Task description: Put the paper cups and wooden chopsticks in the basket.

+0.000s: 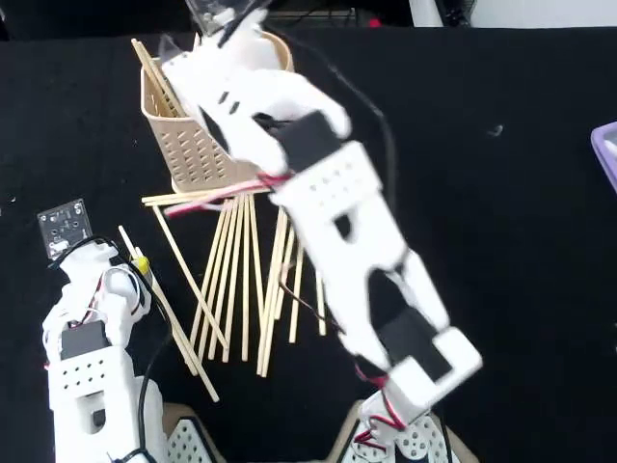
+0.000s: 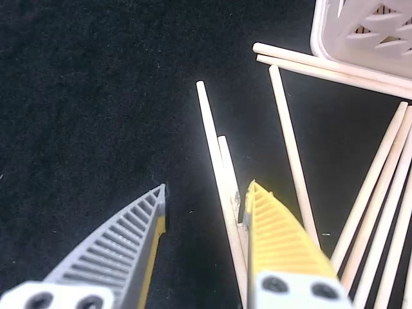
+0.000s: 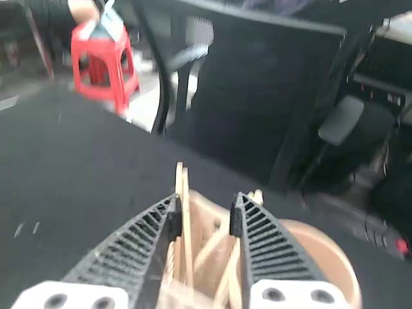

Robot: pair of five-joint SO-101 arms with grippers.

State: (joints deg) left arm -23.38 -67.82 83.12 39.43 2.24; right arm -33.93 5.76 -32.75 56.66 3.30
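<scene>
Left jaws gape beside chopsticks (image 2: pixel 214 164); right jaws gape over basket (image 1: pixel 196 152).

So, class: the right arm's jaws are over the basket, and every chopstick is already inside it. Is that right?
No. Only some chopsticks are inside the basket; many lie on the table beside it, as the high view shows.

**Q:** Where is the right arm?
**A:** It is stretched out long, with its wrist above the basket (image 1: pixel 198 154). The right gripper (image 3: pixel 206 198) hangs over the basket's rim, jaws apart.

**Q:** And the left arm?
**A:** It is folded back, well short of the basket. The left gripper (image 2: pixel 206 187) is held low with its jaws parted, one finger grey and one yellow.
</scene>
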